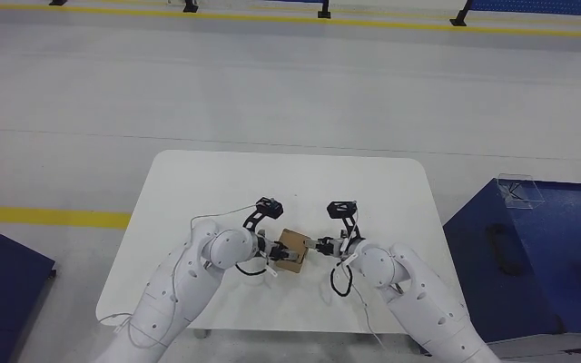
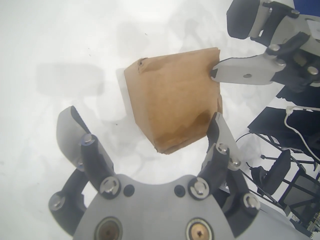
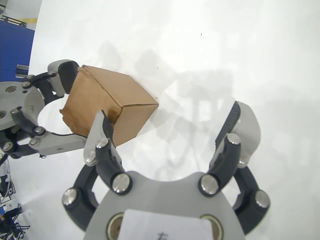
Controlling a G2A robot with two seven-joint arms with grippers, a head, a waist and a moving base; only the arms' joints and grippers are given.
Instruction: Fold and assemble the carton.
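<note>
A small brown carton (image 1: 290, 250), folded into a box with one ragged edge, lies on the white table (image 1: 272, 181) near its middle. My left gripper (image 2: 144, 114) is open and straddles one end of the carton (image 2: 172, 101); one of its fingers (image 2: 220, 128) touches a lower corner, while the other stands well off. From the opposite side my right gripper (image 3: 168, 109) is open. One of its fingers (image 3: 102, 126) rests against the carton (image 3: 110, 98) and the other hangs over bare table. In the top view the left gripper (image 1: 268, 248) and right gripper (image 1: 318, 245) flank the box.
A dark blue cabinet (image 1: 517, 263) stands just past the table's right side, with a clear plastic box (image 1: 519, 189) on top. Another blue block (image 1: 18, 272) sits off the left side. The table's back half is bare white surface.
</note>
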